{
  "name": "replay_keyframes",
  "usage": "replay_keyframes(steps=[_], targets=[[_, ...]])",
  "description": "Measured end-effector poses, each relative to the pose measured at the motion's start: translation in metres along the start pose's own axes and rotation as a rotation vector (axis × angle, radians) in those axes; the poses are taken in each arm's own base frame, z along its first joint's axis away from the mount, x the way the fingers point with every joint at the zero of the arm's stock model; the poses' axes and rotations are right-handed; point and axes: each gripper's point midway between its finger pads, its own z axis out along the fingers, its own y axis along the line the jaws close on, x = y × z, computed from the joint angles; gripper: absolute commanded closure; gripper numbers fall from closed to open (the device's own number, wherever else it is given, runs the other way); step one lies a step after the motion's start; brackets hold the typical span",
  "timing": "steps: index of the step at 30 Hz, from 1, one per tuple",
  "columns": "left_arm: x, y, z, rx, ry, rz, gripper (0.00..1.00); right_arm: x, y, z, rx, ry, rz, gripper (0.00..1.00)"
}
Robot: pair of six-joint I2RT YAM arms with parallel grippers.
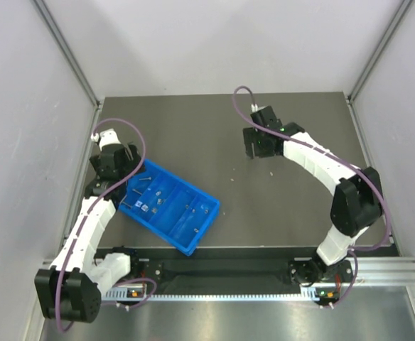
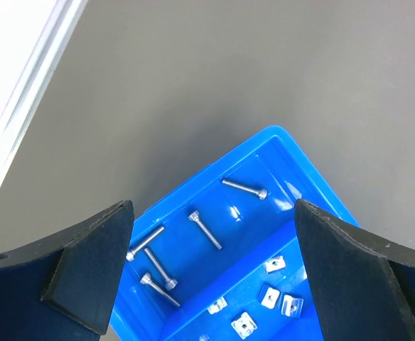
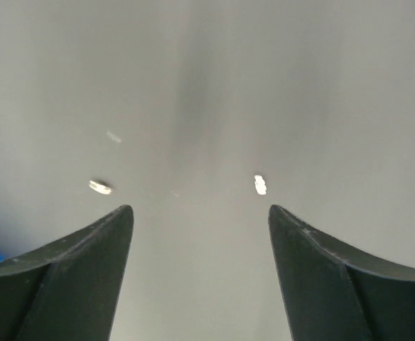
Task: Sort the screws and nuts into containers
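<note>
Hovering wide-spread and empty, the left gripper (image 2: pixel 213 204) overhangs the tray (image 2: pixel 278 135) (right gripper (image 3: pixel 199 209) likewise parted, empty).

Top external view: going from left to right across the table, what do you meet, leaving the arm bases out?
left gripper, open over the tray's left end → blue tray → right gripper, open above bare table
</note>
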Motion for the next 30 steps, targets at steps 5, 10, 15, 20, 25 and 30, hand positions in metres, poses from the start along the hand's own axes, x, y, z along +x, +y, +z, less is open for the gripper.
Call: replay_keyframes(steps=[5,10,15,20,25,30], targets=[[0.006,-0.005,0.01,0.0,0.051,0.013,0.01,0.062,-0.031,0.031,0.064,0.159,-0.046,0.37],[0.011,-0.006,0.012,-0.003,0.082,0.015,0.01,0.074,-0.066,0.057,0.105,0.2,-0.014,0.43],[0.008,-0.006,0.01,-0.006,0.088,0.006,0.01,0.076,-0.072,0.072,0.083,0.205,-0.044,0.51],[0.003,-0.009,0.012,-0.009,0.092,0.001,0.02,0.084,-0.066,0.085,0.048,0.232,-0.076,0.53],[0.005,-0.008,0.014,-0.018,0.098,0.004,0.02,0.085,-0.065,0.087,0.035,0.227,-0.087,0.59],[0.005,-0.007,0.013,-0.022,0.103,0.006,0.02,0.089,-0.065,0.09,0.028,0.228,-0.1,0.67]])
